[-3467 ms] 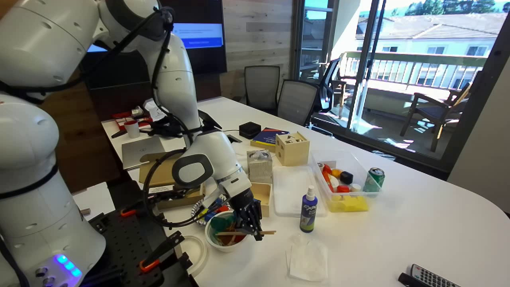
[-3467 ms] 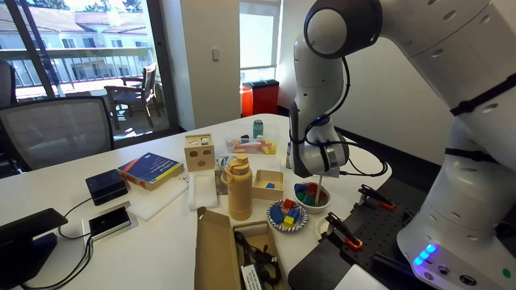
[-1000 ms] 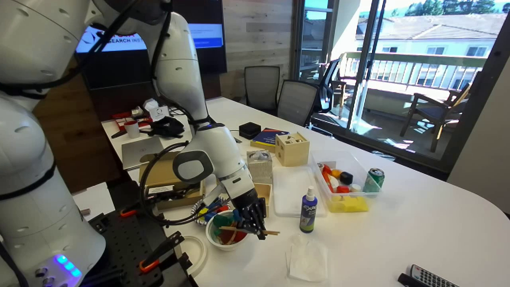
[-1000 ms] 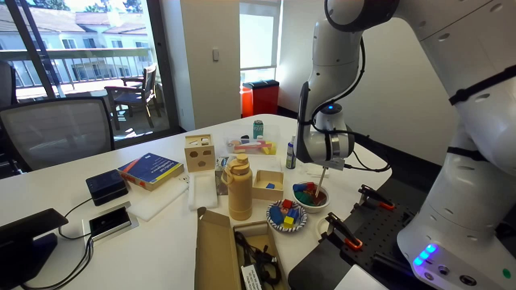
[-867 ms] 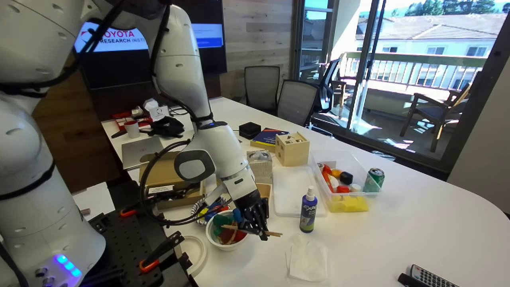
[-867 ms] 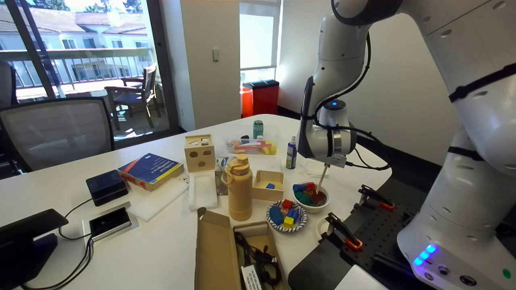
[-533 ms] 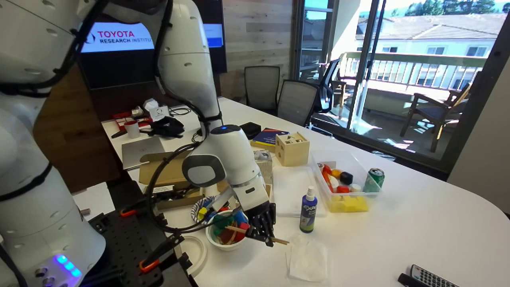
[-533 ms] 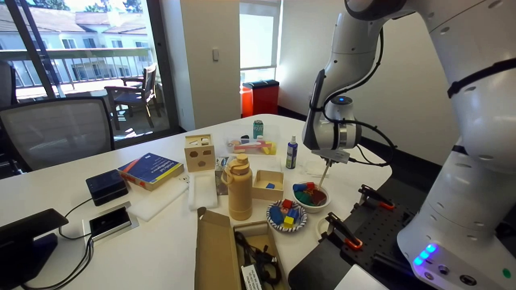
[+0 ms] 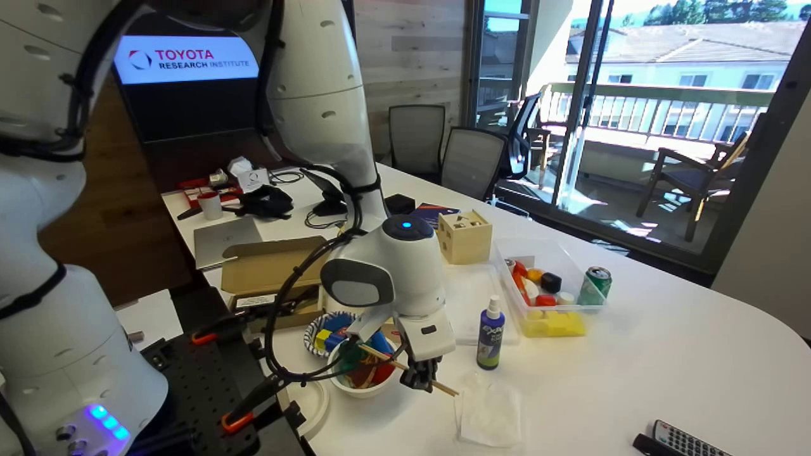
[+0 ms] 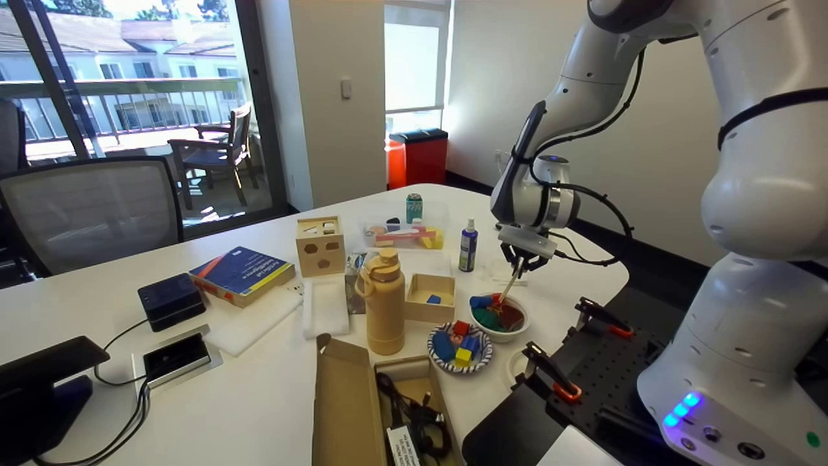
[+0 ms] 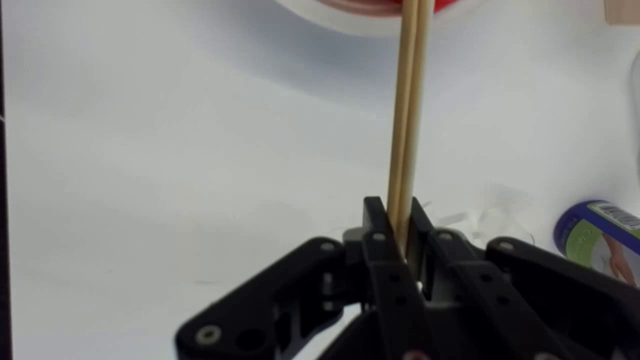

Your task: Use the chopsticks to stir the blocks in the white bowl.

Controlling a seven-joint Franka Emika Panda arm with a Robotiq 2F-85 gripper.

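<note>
My gripper is shut on two light wooden chopsticks, held side by side. In both exterior views the gripper hangs above and beside the white bowl. The chopsticks slant down, and their lower ends reach into the bowl near a red block. In the bowl lie a blue block, green pieces and a reddish-brown piece. In the wrist view only the bowl's rim shows; the chopstick tips are out of that view.
A patterned bowl with several blocks stands next to the white bowl. A blue spray bottle and a clear plastic bag are near the gripper. A tan flask, a small wooden box and a white lid are around.
My wrist has tilted and moved right in an exterior view. The chopsticks have swung across the bowl from the reddish-brown piece towards the red and blue blocks. The grip is kept.
</note>
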